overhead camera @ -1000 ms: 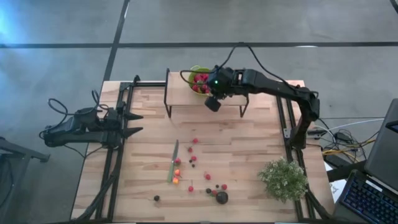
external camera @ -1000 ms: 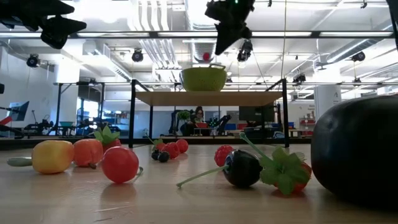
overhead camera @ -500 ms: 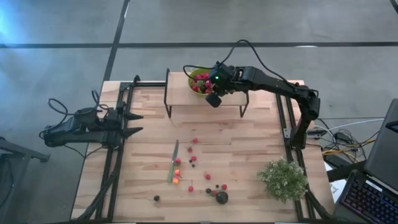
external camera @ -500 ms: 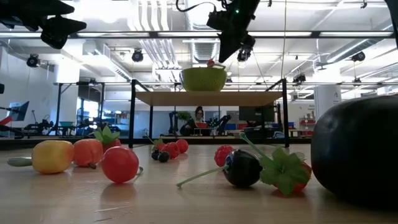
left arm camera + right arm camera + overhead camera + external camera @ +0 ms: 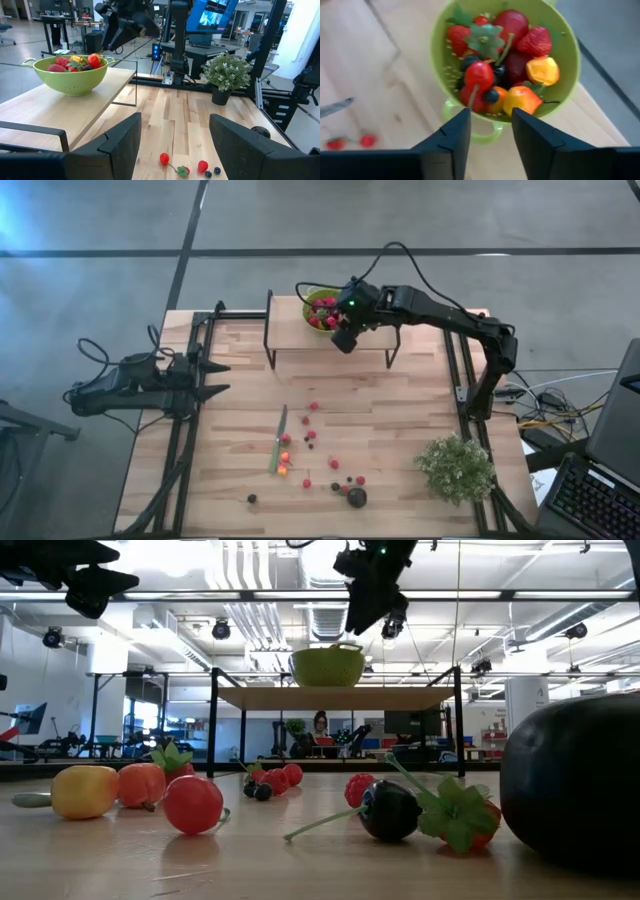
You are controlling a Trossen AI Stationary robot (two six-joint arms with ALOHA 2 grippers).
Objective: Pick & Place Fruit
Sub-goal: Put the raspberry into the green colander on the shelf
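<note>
Right gripper (image 5: 342, 340) at upper centre of high view, over near rim of bowl (image 5: 318, 300) on raised shelf (image 5: 290, 332); jaws parted, nothing between them. Bowl already heaped with fruit. Remaining fruit (image 5: 311, 435) scattered lower centre of frame, well below right gripper, beside knife (image 5: 279, 439); largest dark piece (image 5: 357, 498) near bottom edge. Left gripper (image 5: 205, 378) at left edge, wide open, empty, roughly as near. Scatter elongated top to bottom. Next pick judged downward in frame.
</note>
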